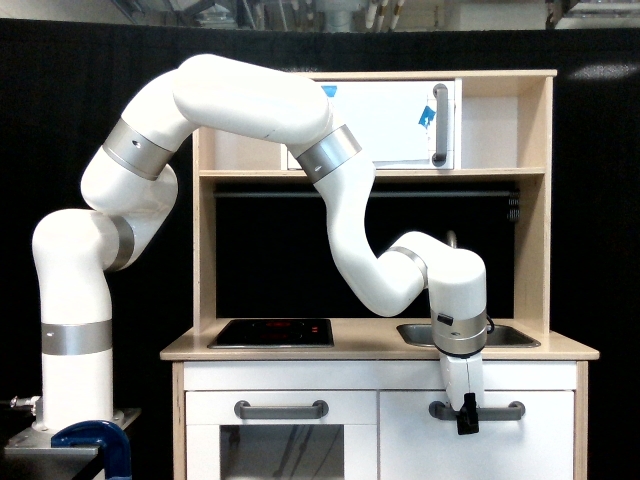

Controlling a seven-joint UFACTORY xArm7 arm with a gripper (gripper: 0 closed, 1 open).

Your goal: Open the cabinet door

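Observation:
The cabinet door [500,450] is the plain white panel at the lower right of the play kitchen. It sits flush with the front and has a horizontal grey bar handle [500,410]. My gripper [466,420] points down at a slant from the white wrist. Its black fingers [467,408] overlap the left part of that handle. Seen from the front, the fingers read as one dark shape, so the gap between them and any hold on the bar are hidden.
Left of the door is a windowed oven door [280,445] with its own grey handle [281,409]. The wooden counter carries a hob [272,332] and a sink [505,337]. An upper white door [400,122] has a vertical handle. A blue clamp [95,440] stands by the arm's base.

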